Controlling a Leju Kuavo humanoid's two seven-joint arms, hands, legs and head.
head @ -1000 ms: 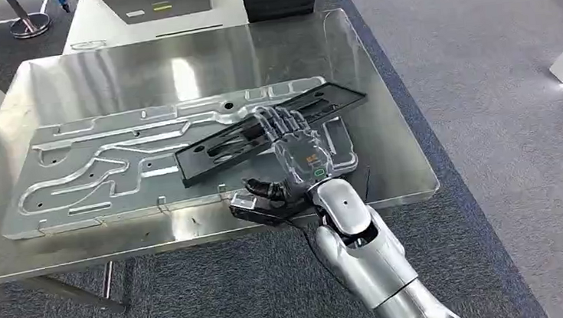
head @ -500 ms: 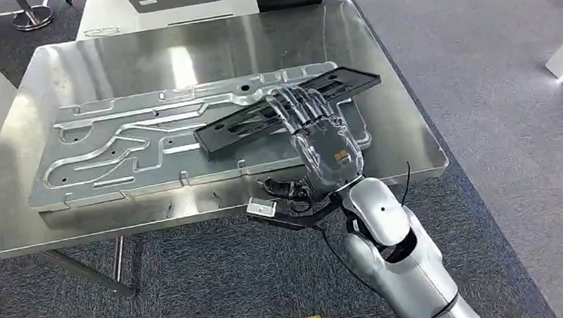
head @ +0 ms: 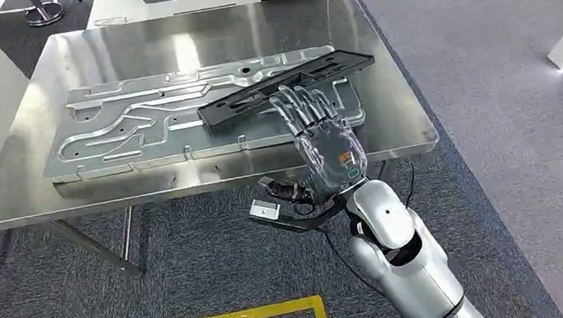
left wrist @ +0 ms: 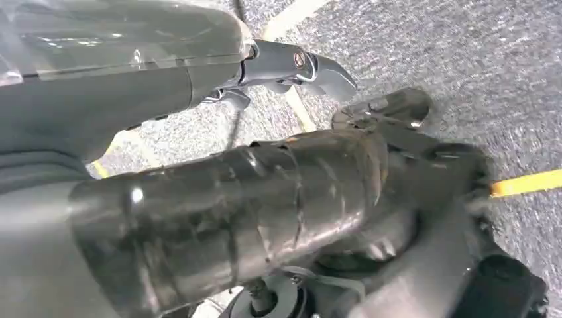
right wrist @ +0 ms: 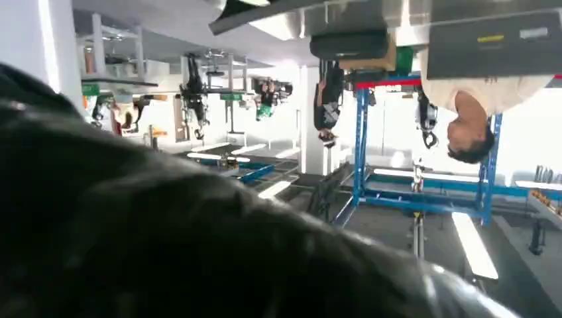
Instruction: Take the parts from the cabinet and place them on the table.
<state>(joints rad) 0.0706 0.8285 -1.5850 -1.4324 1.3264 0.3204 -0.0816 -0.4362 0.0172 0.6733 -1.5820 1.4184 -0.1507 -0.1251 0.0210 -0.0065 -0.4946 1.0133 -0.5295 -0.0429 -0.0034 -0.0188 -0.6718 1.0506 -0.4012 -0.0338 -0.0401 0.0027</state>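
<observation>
I see the right robot hand (head: 329, 143) released, fingers spread flat over the worktop (head: 50, 187) edge at about 5 o'clock of the big plate (head: 137, 129). The black part (head: 242, 101) lies slanted across that plate, its near edge just beside my fingertips (head: 289, 101). The left robot hand (left wrist: 291, 63) hangs over grey carpet; I cannot tell its grasp

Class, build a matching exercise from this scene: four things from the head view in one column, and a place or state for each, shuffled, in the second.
1. black long part
2. silver grooved plate
3. right robot hand
4. yellow tape

A. marked on the carpet
B. lies flat on the steel table
C. lies across the plate
D. fingers spread, holding nothing

Pairs: 1-C, 2-B, 3-D, 4-A
</observation>
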